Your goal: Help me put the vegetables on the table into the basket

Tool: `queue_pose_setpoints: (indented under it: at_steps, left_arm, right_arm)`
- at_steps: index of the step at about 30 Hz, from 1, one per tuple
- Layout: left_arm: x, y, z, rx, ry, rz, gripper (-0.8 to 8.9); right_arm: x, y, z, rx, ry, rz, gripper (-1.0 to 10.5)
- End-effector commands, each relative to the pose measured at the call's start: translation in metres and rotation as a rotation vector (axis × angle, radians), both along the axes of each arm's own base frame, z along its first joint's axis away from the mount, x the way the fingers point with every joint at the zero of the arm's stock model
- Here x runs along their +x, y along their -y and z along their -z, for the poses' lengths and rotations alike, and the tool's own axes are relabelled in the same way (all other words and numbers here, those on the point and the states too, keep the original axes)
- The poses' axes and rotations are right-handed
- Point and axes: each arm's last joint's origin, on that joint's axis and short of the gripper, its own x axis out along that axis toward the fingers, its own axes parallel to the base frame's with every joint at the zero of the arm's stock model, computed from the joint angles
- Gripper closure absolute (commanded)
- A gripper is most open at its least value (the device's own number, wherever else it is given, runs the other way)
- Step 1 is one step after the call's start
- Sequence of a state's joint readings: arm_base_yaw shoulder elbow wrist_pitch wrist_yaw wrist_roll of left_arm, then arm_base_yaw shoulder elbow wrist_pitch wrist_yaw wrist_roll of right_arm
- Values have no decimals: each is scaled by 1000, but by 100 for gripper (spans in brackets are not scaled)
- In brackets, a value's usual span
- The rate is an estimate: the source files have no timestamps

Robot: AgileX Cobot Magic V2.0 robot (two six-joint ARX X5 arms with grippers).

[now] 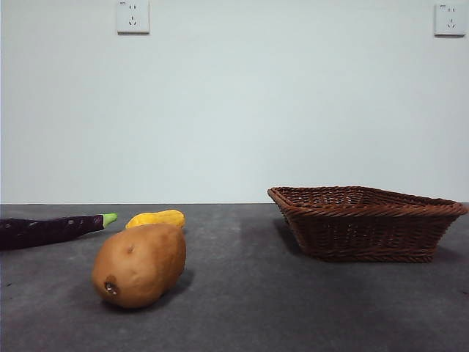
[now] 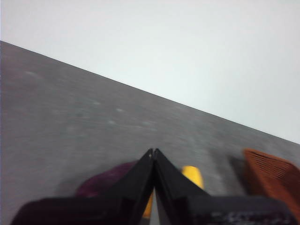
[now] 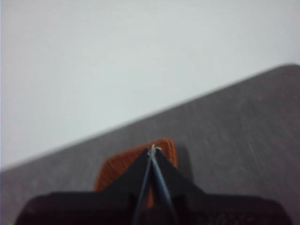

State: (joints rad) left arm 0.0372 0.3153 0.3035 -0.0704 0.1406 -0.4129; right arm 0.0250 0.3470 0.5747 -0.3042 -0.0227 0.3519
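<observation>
Potato [image 1: 140, 265]: lies on its side on the bare worktop [image 1: 242, 308], nearest the front edge of the three vegetables, its dark eye spot turned toward the front. Nothing touches it.
Yellow vegetable [image 1: 156, 218]: just behind the potato, toward the back edge, small and oblong, partly hidden by the potato from the front.
Eggplant [image 1: 51, 230]: stretched out toward the worktop's left edge, green stem pointing at the yellow vegetable and stopping just short of it.
Basket [image 1: 366, 222]: stands well apart from the vegetables, toward the right edge, open side up. From this low angle I cannot see inside it.
Why so placed: I'd judge this is the laid-out start, vegetables bunched on one side, basket on the other, so each must be carried across.
Left hand [image 2: 153, 152]: clenched, tips pressed together, grasping nothing. It hangs above the worktop pointed toward the eggplant and yellow vegetable, likely the arm suited to them.
Right hand [image 3: 153, 149]: clenched too and empty, aimed over the basket, well clear of the vegetables.
Task so far: all three vegetables are out on the worktop; no pick has begun.
</observation>
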Motion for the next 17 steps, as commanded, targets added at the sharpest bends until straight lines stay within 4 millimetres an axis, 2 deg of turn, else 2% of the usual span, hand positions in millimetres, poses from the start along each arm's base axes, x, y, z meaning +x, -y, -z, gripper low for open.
queue_pose_setpoints:
  at_steps: [1,6,9,13,17]
  left_arm:
    - [11,2,-16,-19,-38,78,818]
    - [36,4,-40,-48,-155,200,817]
    - [51,6,-47,-83,-242,306,817]
    - [67,10,-48,-137,-368,441,817]
    - [83,12,-39,-198,-471,549,817]
  right_arm:
    - [15,-1,-17,-103,-110,-41,962]
    - [52,-5,-35,-160,-423,-188,958]
    - [79,-7,-39,-142,-592,-232,958]
    - [111,-8,-39,-93,-705,-222,958]
    - [157,-9,-30,-141,-793,-264,941]
